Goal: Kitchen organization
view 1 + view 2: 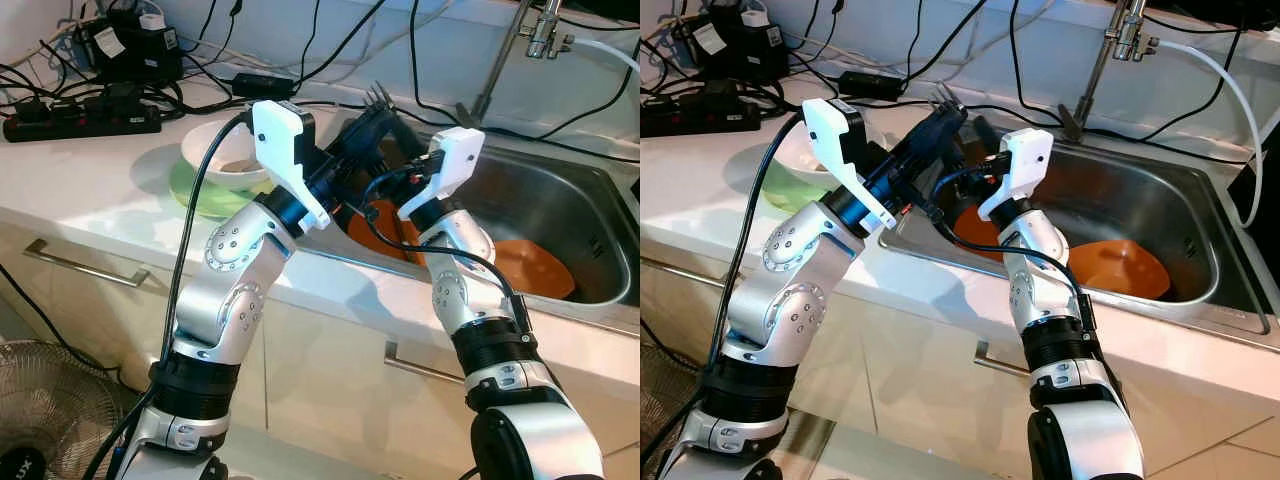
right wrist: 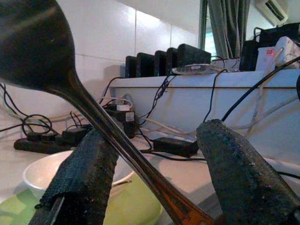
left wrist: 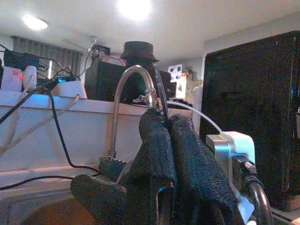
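Though cluttered at far left with a power strip (image 1: 80, 120) and tangled cables by the wall, plenty of bare white counter (image 1: 90, 190) toward the front edge. Next along, a white bowl (image 1: 222, 150) sitting on a green plate (image 1: 200, 200), just beside the sink's left rim. Not much elbow room there lol.

Then the left gripper (image 1: 378, 125), up over the left rim of the sink (image 1: 570, 180), fingers pressed together and pinching a fork (image 1: 379, 96). Tines up top, pointing up and away toward the back wall; long axis tilted, handle running down and back toward the robot, over the sink.

Just right of that and lower, the right gripper (image 2: 154, 187), fingers (image 2: 82, 180) spread wide with the fork's handle (image 2: 117, 140) passing between them. Resting against one finger, well clear of the other.

Below both, an orange dish (image 1: 385, 225) at the sink's left end, another orange bowl (image 1: 530, 265) farther right. Open steel basin between them and the back wall, faucet (image 1: 500, 65) rising at the back edge. Far right, sink rim and a white hose (image 1: 1230, 90).
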### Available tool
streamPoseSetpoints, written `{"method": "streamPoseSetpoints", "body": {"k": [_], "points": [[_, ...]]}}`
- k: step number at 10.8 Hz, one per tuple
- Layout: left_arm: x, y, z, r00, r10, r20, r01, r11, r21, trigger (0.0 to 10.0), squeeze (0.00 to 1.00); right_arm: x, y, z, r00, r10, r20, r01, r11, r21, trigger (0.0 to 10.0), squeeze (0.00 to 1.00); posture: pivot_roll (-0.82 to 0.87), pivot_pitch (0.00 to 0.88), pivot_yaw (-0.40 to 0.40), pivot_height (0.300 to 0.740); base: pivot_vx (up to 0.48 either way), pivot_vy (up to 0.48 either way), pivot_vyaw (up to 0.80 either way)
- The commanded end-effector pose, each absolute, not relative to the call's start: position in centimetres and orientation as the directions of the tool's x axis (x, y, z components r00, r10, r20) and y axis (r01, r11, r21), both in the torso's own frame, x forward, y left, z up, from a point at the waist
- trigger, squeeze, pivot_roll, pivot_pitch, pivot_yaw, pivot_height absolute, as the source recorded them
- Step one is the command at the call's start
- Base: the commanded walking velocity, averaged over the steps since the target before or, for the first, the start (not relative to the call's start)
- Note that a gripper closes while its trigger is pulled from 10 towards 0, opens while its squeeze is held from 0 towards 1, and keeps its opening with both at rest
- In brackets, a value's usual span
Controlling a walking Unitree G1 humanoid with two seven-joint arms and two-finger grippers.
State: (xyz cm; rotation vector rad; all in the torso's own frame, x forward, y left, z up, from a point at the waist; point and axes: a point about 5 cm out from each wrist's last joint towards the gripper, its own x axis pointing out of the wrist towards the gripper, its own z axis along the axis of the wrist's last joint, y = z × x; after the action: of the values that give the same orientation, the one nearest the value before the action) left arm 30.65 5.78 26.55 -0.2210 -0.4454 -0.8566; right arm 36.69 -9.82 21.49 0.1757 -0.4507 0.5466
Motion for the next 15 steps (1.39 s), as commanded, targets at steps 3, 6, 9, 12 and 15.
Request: {"method": "streamPoseSetpoints", "body": {"k": [3, 6, 9, 12, 15], "points": [[30.71, 5.68, 26.27, 0.576, -0.684, 0.449, 0.767, 0.641, -0.007, 10.0, 0.00, 36.65, -10.35, 21.92, 0.760, 0.445, 0.473, -0.526, 0.849, 0.047, 0.0, 0.00, 0.24, 0.022, -0.053, 0.740, 0.000, 0.000, 0.00], [30.60, 5.52, 26.22, 0.577, -0.684, 0.446, 0.766, 0.642, -0.006, 10.0, 0.00, 36.59, -10.40, 21.92, 0.758, 0.446, 0.475, -0.527, 0.849, 0.044, 0.0, 0.00, 0.24, 0.023, -0.053, 0.740, 0.000, 0.000, 0.00], [30.58, 5.52, 26.17, 0.580, -0.684, 0.442, 0.764, 0.645, -0.004, 10.0, 0.00, 36.60, -10.48, 21.96, 0.760, 0.440, 0.478, -0.522, 0.851, 0.046, 0.0, 0.00, 0.24, 0.023, -0.053, 0.740, 0.000, 0.000, 0.00], [30.64, 5.57, 26.02, 0.584, -0.684, 0.437, 0.761, 0.649, -0.002, 10.0, 0.00, 36.65, -10.56, 21.91, 0.764, 0.436, 0.476, -0.517, 0.855, 0.047, 0.0, 0.00, 0.24, 0.022, -0.054, 0.740, 0.000, 0.000, 0.00], [30.76, 5.82, 25.67, 0.604, -0.676, 0.422, 0.747, 0.665, -0.005, 10.0, 1.00, 36.71, -10.63, 21.67, 0.770, 0.433, 0.469, -0.512, 0.857, 0.050, 0.0, 0.00, 0.24, 0.020, -0.053, 0.740, 0.000, 0.000, 0.00]]}}
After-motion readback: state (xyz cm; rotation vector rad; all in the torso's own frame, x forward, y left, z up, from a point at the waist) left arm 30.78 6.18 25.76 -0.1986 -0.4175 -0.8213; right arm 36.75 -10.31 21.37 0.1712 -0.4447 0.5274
